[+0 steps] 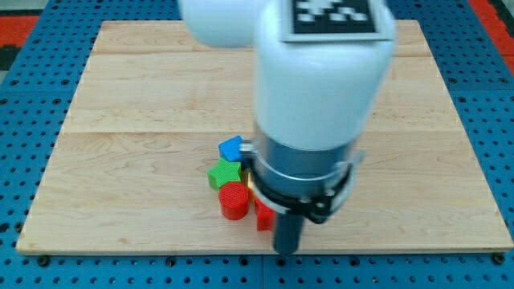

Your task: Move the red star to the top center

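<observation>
A cluster of blocks lies at the board's bottom centre. A red round block point(234, 200) is at the front. A red block point(263, 215) just to its right is mostly hidden by the arm; its shape cannot be made out. A green star point(224, 173) and a blue block point(231, 148) sit above them. My tip point(287, 251) is near the board's bottom edge, just right of and below the hidden red block. Whether it touches the block I cannot tell.
The wooden board point(120, 96) lies on a blue gridded mat point(24, 120). The arm's white and grey body point(317, 104) covers the board's centre and hides whatever is behind it. A sliver of yellow point(250, 184) shows at the arm's left edge.
</observation>
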Controlling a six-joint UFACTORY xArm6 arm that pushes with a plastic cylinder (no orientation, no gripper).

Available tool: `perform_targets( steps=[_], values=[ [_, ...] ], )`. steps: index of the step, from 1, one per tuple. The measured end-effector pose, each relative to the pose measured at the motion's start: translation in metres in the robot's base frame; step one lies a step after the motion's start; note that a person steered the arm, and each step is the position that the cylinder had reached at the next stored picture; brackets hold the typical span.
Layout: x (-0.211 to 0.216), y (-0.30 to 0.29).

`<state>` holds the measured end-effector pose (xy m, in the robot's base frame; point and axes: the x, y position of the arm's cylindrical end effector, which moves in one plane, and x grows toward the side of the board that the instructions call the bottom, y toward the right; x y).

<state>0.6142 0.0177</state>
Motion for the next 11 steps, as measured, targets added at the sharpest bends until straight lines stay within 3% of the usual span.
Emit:
perform_targets(
  steps=[1, 3, 6, 8, 11],
  values=[
    [-0.004, -0.01],
    [-0.015, 0.042],
    [-0.029, -0.066],
    [-0.045, -0.094],
    [-0.115, -0.112]
  ],
)
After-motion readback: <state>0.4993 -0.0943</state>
